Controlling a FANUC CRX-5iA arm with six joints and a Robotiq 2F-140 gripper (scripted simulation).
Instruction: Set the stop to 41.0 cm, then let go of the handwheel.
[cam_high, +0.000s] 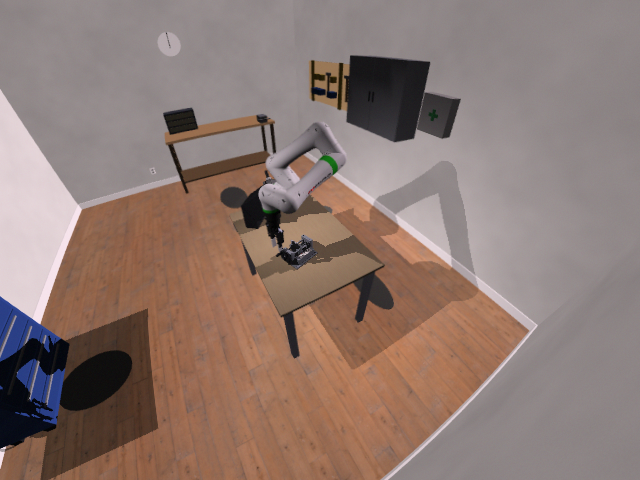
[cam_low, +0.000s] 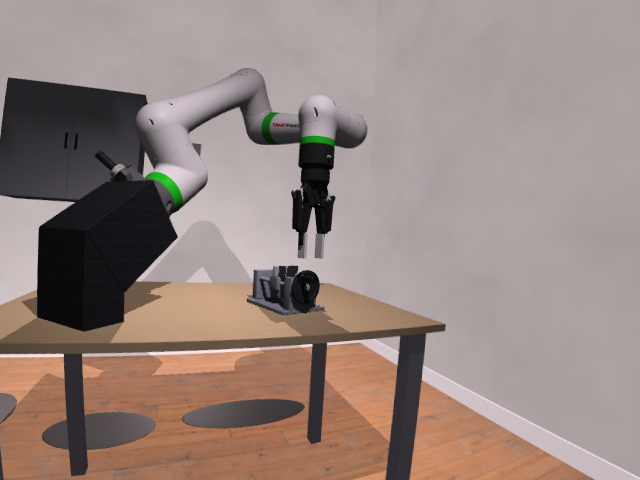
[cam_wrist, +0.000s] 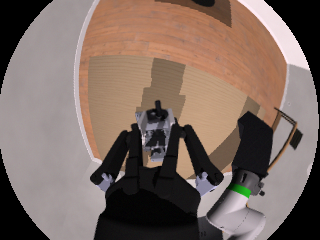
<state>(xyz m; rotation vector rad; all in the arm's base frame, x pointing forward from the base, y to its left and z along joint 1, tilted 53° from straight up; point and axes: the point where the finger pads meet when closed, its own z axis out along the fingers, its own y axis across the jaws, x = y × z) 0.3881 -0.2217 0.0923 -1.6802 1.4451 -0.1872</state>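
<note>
Wooden table (cam_low: 361, 317) spreads beneath the claw (cam_low: 310, 251), with the robot's big black base block (cam_low: 98, 253) well off to the side of it. Directly below the claw, apart from it, sits the grey stop fixture (cam_low: 281, 294) on its small plate. On the fixture's near end is the black handwheel (cam_low: 306, 288), the task's own part, standing upright on edge and nearly under the fingertips (cam_low: 318, 245).

The claw hangs pointing straight down, partly closed with a narrow gap between the pads, and it is grasping nothing.

Judging from this, the descent is the risky part. The gap looks slim against the wheel's rim, so a straight drop could land a pad on top of the rim instead of straddling it and shove the fixture across the table. A grip taken off-centre might slip as the wheel turns, leaving the stop short of or past 41.0 cm. The stop's scale is too small to read here.
</note>
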